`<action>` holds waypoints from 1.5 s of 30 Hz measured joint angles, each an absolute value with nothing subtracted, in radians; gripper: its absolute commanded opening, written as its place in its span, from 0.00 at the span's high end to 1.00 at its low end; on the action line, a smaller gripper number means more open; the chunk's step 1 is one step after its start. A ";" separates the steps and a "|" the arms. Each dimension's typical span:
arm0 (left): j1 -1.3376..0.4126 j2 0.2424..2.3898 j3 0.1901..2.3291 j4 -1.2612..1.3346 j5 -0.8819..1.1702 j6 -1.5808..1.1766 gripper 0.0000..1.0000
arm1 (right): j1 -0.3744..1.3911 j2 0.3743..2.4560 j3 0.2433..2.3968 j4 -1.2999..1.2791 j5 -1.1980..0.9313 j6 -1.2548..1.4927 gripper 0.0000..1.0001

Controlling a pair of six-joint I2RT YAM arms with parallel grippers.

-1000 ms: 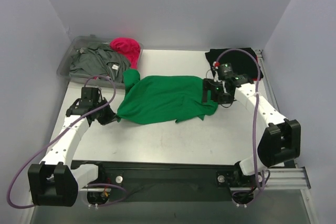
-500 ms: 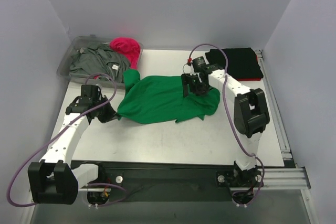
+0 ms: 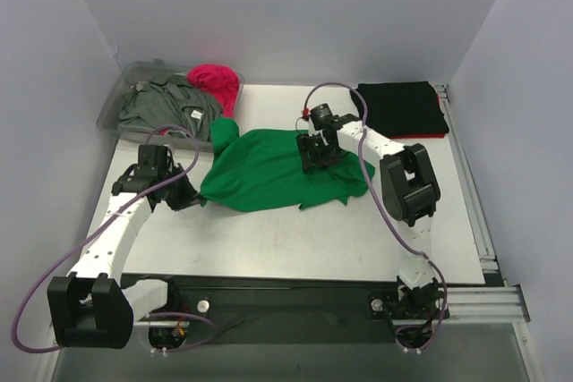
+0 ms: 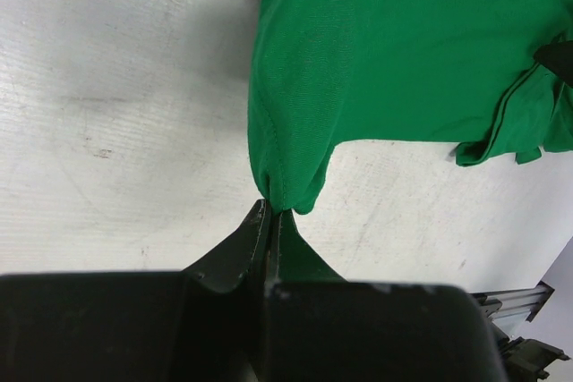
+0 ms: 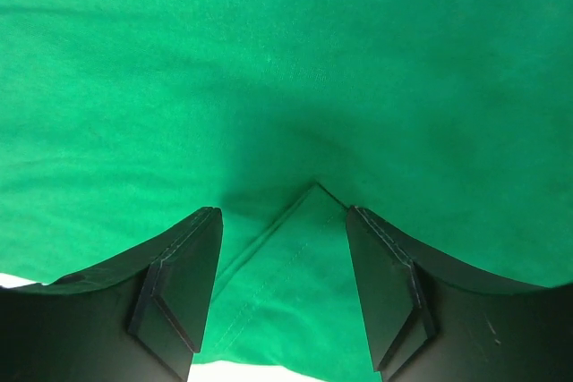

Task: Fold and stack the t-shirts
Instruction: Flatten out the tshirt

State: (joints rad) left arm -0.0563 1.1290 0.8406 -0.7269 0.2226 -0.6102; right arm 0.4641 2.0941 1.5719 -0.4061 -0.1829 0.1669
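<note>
white table [image 3: 269,239] carried everything. green t-shirt [image 3: 260,172] lay rumpled across its middle, long axis running 9 to 3 o'clock in the top view. clear plastic bin [image 3: 109,118] sat at the table's 10 o'clock corner, grey t-shirt [image 3: 157,105] bunched inside it, magenta t-shirt [image 3: 215,82] heaped at the bin's 2 o'clock rim. black t-shirt [image 3: 403,106] lay folded flat at the table's 1 o'clock corner. left gripper [image 4: 271,214] was clenched on the green t-shirt's 8 o'clock corner, cloth running off toward 12 in its wrist view. right gripper [image 5: 282,221] sat low over the green t-shirt's 1 o'clock part, jaws apart, a pointed hem fold lying between them at 12, not pinched. judged: right arm was nearer that fold, so the grab looked like its job. small tag [image 3: 194,114] on the grey t-shirt was too small to read; no other writing seen.
</note>
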 measured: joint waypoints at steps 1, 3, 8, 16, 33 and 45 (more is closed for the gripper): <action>-0.056 1.130 0.841 -0.727 0.223 -0.609 1.00 | 0.466 2.102 1.572 -0.406 -0.180 0.165 0.43; -0.056 1.132 0.841 -0.727 0.223 -0.606 1.00 | 0.466 2.111 1.573 -0.406 -0.174 0.160 0.45; -0.056 1.142 0.852 -0.734 0.224 -0.595 1.00 | 0.466 2.125 1.580 -0.406 -0.154 0.155 0.51; -0.056 1.144 0.855 -0.746 0.225 -0.589 1.00 | 0.464 2.125 1.587 -0.407 -0.143 0.158 0.62; -0.056 1.155 0.855 -0.749 0.213 -0.582 1.00 | 0.425 2.114 1.588 -0.407 -0.141 0.202 1.00; -0.070 1.227 1.006 -0.758 0.094 -0.503 1.00 | 0.315 1.649 1.503 -0.471 -0.088 0.291 1.00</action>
